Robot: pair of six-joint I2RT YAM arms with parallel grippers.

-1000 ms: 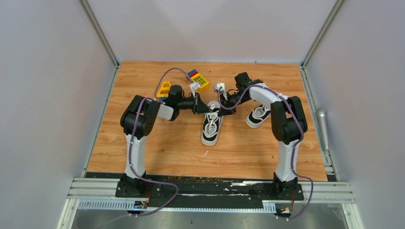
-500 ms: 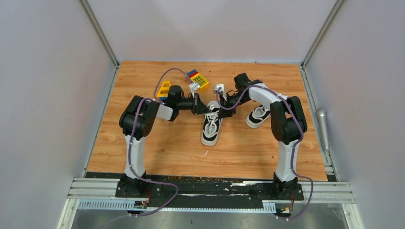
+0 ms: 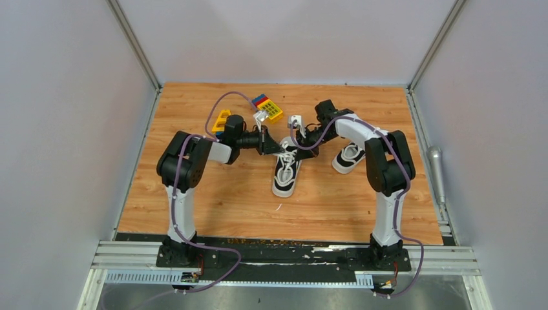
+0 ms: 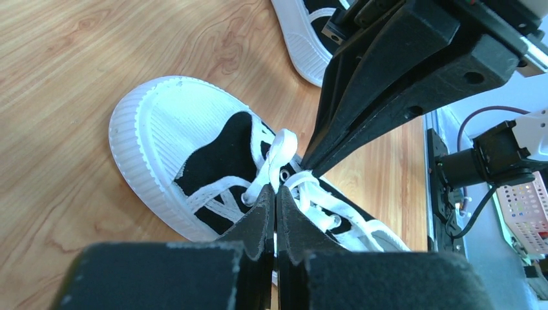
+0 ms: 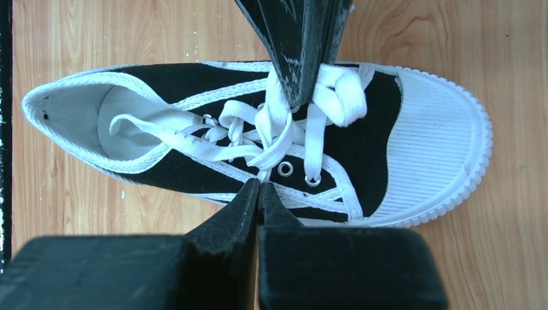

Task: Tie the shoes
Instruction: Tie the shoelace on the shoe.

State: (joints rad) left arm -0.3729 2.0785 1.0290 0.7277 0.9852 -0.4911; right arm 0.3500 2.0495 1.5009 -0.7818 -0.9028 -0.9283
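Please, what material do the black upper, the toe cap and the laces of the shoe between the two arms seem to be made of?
The black upper seems to be woven canvas: matte, with no shine. The toe cap is probably rubber: white, with fine moulded ribs. The laces look like flat woven textile: white and soft enough to fold into loops.

Toy blocks (image 3: 268,107) on the table (image 3: 213,200); grey cylinder (image 3: 436,166) alongside.

The shoes (image 3: 285,175) are black canvas with white laces (image 5: 339,90) and ribbed white toe caps (image 5: 433,148), the counter (image 3: 226,194) is orange-brown wood grain, the left pincer (image 4: 276,194) and right pincer (image 5: 259,187) are black, and the blocks (image 3: 268,108) at eleven o'clock from them are yellow, blue and red.
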